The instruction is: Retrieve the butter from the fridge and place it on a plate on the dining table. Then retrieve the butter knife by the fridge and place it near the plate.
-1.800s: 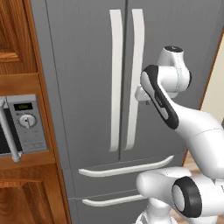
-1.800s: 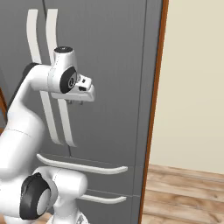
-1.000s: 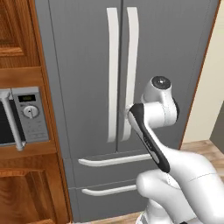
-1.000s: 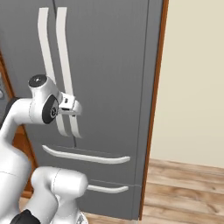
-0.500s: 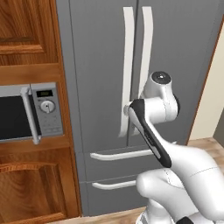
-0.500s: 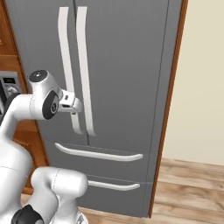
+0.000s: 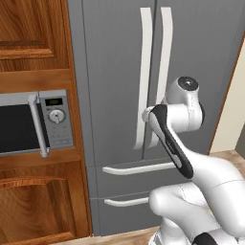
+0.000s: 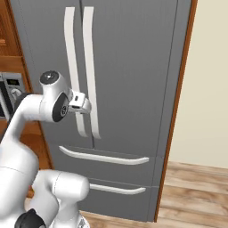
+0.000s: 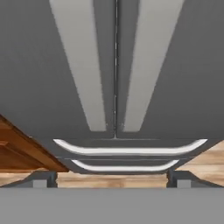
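Two long curved white handles (image 7: 143, 81) front the smooth grey fridge (image 7: 110, 57).

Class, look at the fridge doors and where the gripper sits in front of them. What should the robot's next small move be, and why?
Probably ease the gripper forward onto one of the long door handles. The fridge has both doors shut, the hand view looks straight at the seam between the two handles, and the open fingers hold nothing, so a door must be pulled open first.
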Controlling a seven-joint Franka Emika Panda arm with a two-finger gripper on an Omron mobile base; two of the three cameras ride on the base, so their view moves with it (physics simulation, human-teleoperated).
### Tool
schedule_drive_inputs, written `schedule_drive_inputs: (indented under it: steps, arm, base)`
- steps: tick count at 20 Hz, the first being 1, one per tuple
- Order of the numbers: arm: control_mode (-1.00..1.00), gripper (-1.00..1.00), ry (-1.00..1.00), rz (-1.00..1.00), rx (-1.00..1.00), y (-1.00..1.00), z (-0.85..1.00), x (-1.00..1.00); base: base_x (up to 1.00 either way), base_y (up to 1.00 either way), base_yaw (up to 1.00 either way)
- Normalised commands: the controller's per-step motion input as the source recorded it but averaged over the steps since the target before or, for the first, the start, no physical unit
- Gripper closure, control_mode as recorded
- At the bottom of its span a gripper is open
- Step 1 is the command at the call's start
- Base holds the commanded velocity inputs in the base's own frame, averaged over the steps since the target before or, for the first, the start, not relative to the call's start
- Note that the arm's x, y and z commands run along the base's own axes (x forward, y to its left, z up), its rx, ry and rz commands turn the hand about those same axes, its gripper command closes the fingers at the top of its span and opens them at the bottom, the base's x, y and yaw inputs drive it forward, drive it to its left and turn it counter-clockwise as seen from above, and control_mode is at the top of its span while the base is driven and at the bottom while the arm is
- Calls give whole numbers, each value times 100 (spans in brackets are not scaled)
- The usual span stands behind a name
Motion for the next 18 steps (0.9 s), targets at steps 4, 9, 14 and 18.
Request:
schedule_drive_inputs:
  steps: [4, 9, 14, 18]
  arm:
    - [-100, -100, -25, 15, 24, -48, 0, 82]
    - [-100, -100, -22, 1, 14, -21, -2, 91]
    - [-100, -100, 0, 0, 6, -4, -3, 78]
    - [-100, -100, 0, 0, 0, 0, -14, 63]
  base:
    - [0, 0, 0]
    - [0, 0, 0]
    - [0, 0, 0]
    - [0, 0, 0]
